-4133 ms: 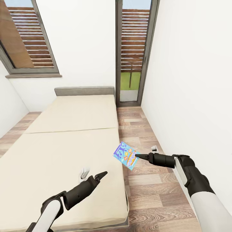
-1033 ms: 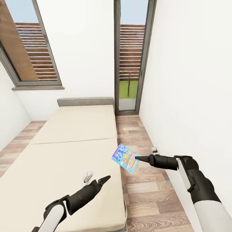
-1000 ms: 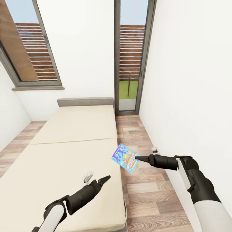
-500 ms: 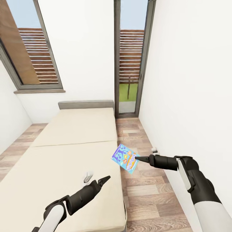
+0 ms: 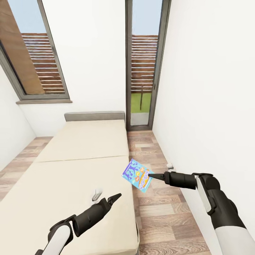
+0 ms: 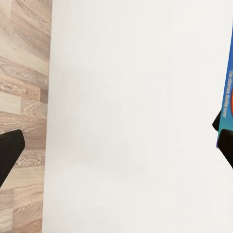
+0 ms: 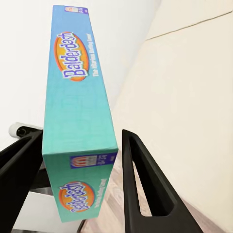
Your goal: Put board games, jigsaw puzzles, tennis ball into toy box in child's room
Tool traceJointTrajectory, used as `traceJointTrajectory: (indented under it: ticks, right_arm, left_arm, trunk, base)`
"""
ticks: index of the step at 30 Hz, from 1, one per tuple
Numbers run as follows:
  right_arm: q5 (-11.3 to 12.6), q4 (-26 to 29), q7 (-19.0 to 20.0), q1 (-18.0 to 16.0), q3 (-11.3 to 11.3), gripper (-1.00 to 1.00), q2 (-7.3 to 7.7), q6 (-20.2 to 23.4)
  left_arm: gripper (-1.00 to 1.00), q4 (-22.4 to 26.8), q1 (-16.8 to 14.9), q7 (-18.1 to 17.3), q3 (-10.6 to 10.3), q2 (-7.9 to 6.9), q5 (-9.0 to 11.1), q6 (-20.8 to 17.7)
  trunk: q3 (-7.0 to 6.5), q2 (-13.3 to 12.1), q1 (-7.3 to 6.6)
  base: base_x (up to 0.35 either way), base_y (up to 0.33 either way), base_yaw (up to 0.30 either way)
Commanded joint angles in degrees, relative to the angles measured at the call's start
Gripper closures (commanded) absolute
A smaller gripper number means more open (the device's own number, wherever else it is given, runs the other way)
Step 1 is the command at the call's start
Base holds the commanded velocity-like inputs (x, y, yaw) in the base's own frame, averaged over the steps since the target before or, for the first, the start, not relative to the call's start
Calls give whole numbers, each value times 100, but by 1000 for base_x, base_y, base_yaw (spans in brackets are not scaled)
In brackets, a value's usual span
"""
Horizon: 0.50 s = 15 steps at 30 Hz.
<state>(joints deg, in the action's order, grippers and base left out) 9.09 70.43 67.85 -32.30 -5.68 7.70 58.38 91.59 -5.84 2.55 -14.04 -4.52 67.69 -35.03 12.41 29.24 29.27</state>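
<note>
Head view: the right gripper [image 5: 150, 175] is clenching the blue board game [image 5: 137, 175] by one edge, above the floor beside the bed [image 5: 71, 170]; the left gripper [image 5: 114, 197] is hovering empty, its state unclear. Right wrist view: the fingers [image 7: 145, 189] are gripping near one end, so carrying it level and slowly should prevent slipping.

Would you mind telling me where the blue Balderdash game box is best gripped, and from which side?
Across its thin depth at one short end, coming in end-on. The blue game box is flat and narrow enough to fit between the jaws; the right gripper holds it this way.
</note>
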Motion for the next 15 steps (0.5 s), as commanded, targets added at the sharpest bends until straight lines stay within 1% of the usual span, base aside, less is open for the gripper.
traceJointTrajectory:
  ticks: [1, 6, 15]
  right_arm:
    - [-3, 1, 17, -5, -3, 100, 0, 21]
    - [-9, 16, 8, 9, -6, 100, -9, 23]
    - [-16, 1, 2, 17, 5, 100, -30, 24]
  left_arm:
    - [-100, 5, -5, 27, -5, -2, 42, -12]
    - [-100, 7, -9, 27, -36, 2, 42, -12]
    - [-100, 0, -12, 27, -134, 3, 42, -12]
  trunk:
    - [9, 9, 2]
    - [7, 9, 2]
    - [-156, -352, -195]
  base:
    - [0, 0, 0]
    - [0, 0, 0]
    - [0, 0, 0]
